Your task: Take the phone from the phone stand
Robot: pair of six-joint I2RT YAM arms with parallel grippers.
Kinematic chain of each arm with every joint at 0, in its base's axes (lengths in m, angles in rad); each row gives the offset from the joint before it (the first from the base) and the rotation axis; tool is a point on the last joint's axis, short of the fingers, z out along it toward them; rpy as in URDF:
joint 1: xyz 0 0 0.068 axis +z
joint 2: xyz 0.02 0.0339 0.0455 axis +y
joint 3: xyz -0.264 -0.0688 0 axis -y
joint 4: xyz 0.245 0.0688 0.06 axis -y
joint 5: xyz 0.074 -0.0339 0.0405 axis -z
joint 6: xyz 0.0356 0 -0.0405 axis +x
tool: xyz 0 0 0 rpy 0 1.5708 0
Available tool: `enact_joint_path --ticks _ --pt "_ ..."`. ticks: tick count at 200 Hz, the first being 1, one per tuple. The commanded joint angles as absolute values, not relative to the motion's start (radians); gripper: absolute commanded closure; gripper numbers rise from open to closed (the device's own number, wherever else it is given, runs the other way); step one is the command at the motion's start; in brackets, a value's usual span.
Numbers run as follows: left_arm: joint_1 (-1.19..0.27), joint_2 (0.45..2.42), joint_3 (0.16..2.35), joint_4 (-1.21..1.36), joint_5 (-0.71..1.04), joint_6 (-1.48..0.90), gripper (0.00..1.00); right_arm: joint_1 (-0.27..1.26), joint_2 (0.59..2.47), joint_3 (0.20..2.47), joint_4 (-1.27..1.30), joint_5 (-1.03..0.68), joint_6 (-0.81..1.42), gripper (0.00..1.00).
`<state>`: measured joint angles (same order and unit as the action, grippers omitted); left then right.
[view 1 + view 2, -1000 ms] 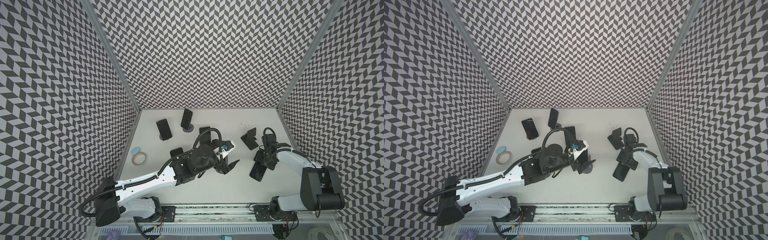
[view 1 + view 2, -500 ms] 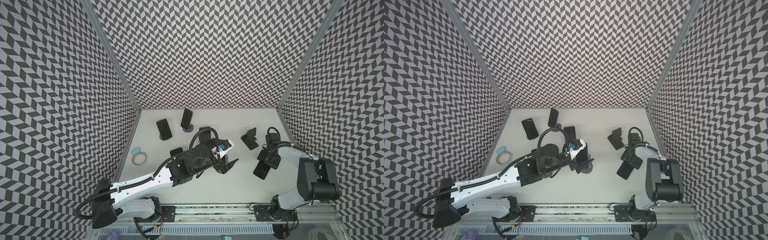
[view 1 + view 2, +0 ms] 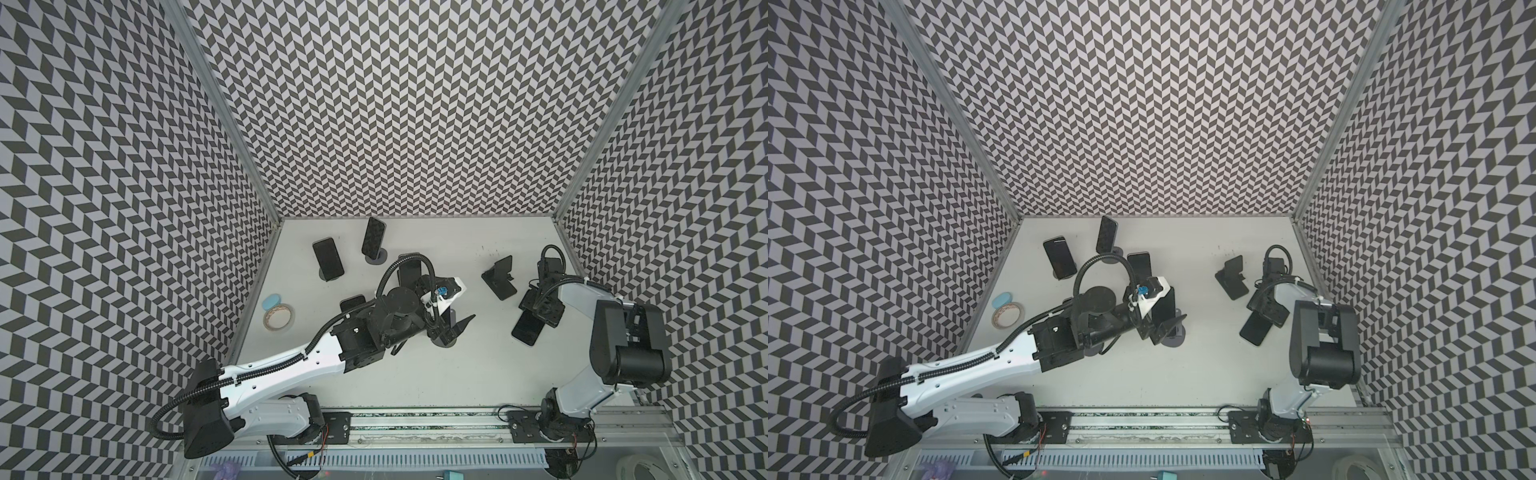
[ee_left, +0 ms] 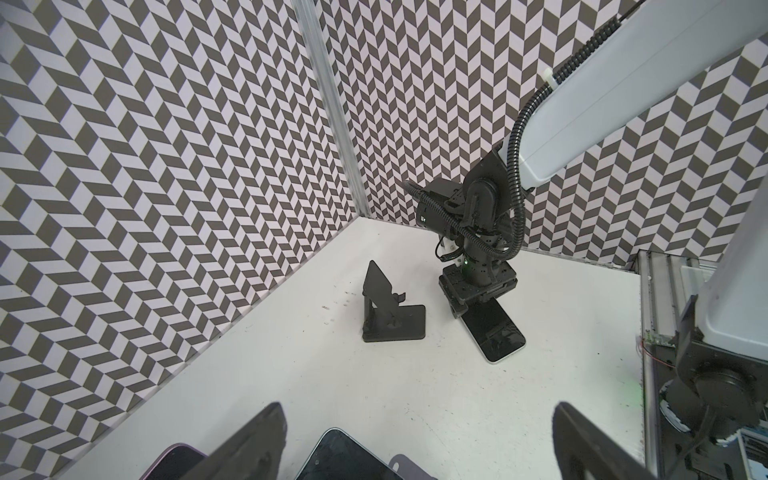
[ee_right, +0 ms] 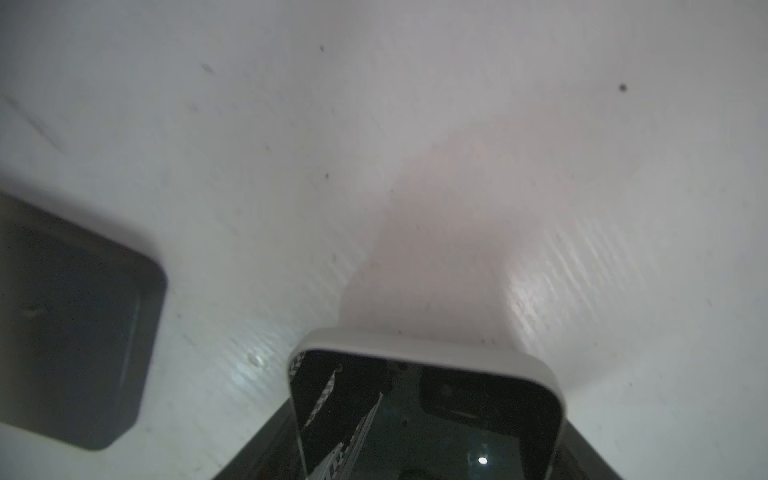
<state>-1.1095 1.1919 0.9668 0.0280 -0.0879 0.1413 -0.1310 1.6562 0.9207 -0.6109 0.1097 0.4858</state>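
Right gripper [image 4: 469, 307], jaws clamped on phone [image 4: 496, 334], has brought it down near-flat on table [image 4: 415, 382] beside empty stand [image 4: 390, 318]: removal looks done bar release; left gripper [image 3: 453, 328] gapes wide, empty.

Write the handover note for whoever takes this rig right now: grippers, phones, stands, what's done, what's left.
Right gripper: shut on a phone, held low and tilted, free end down at the table, beside the empty black stand.
Left gripper: open, fingers either side of the middle phone on its round-base stand; no contact visible.
Done: the right-side phone is off its stand.
Left: release it on the table; the middle phone, flat-screen back phone and upright back phone remain on stands.
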Motion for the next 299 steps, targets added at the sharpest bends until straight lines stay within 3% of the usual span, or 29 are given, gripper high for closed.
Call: enact_joint_path --ticks 1,39,101,169,299 --pt "-1.1 1.162 0.959 0.03 -0.103 0.15 0.0 -0.143 1.696 0.919 -0.545 0.163 0.471 1.0" --pt "-1.095 1.149 0.95 0.022 -0.107 0.144 0.0 -0.143 1.724 0.907 -0.533 0.165 0.478 1.0" --pt "-1.094 1.113 0.935 0.0 -0.11 0.138 0.0 -0.144 1.721 0.871 -0.529 0.17 0.487 0.79" --pt "-1.077 1.075 0.916 -0.014 -0.097 0.161 0.0 -0.144 1.72 0.857 -0.526 0.165 0.501 0.66" --pt "-0.982 1.025 0.923 -0.046 -0.004 0.233 0.0 -0.146 1.718 0.812 -0.472 0.104 0.511 0.57"
